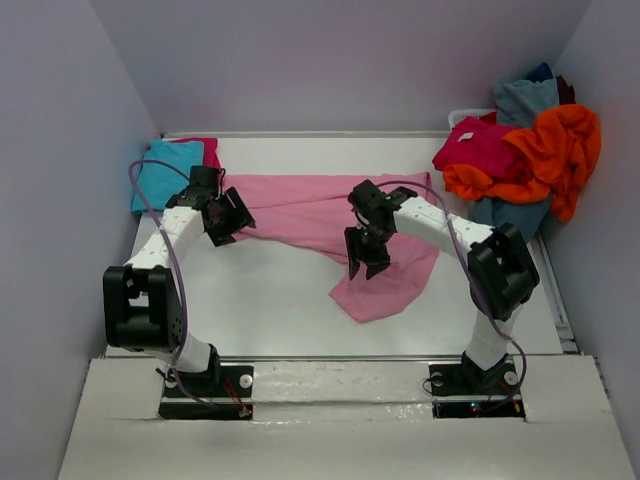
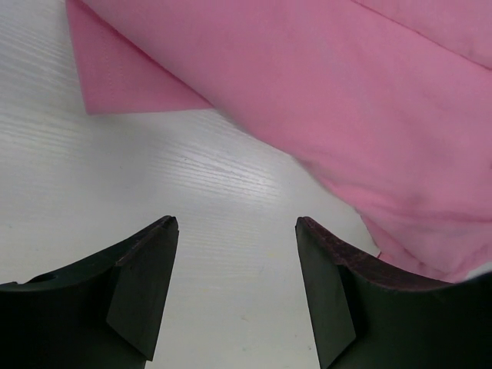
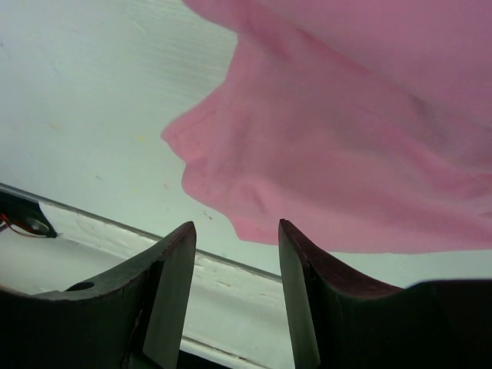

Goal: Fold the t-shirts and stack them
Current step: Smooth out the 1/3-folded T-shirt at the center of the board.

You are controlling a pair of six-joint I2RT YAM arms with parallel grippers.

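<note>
two open grippers, neither with hold of anything. my left gripper hangs just off the left end of the pink shirt, jaws wide, with only bare desk between them in its wrist view. my right gripper hovers over the shirt's near tail, jaws moderately apart and empty, the cloth's edge beyond the tips. the shirt lies spread but rumpled across the far middle of the desk. i judge it is set apart there as the one to fold now, with an arm at each end to take an edge. the turquoise shirt lies flat in the far left corner, likely the start of the stack. the magenta shirt, orange shirt and grey-blue shirt sit heaped at the far right. the pink shirt's long axis runs left to right, its right end bending toward the near edge. which end is the collar i cannot tell.
</note>
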